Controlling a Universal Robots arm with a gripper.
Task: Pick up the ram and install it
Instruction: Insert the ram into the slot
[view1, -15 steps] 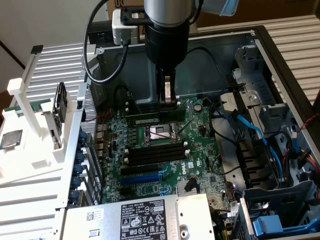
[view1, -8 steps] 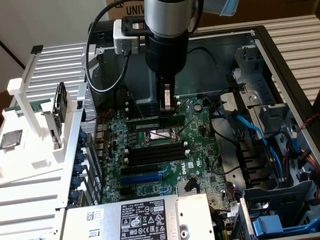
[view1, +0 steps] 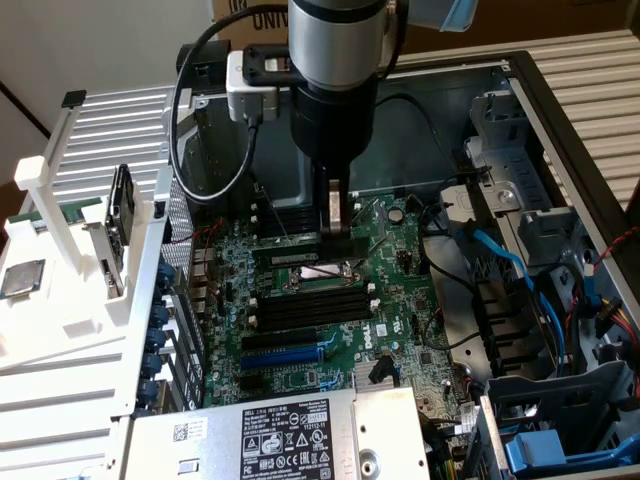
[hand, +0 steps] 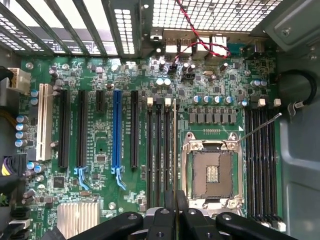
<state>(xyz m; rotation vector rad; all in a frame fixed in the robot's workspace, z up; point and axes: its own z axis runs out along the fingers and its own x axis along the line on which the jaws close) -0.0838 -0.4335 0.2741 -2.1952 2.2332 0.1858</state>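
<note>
the hand (view1: 334, 215) clamps the ram (hand: 173, 150) (edge down) just beside the cpu socket (hand: 212, 172); level, even pressure seems wise.

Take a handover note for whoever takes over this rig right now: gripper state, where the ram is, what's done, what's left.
Gripper: shut on the ram, which is held edge-on inside the open computer case.
Ram: over the motherboard, lined up with the black memory slots, on the side nearest the processor socket.
Done: ram picked up and at the slots.
Left: seating it. Whether it already touches a slot cannot be told.
</note>
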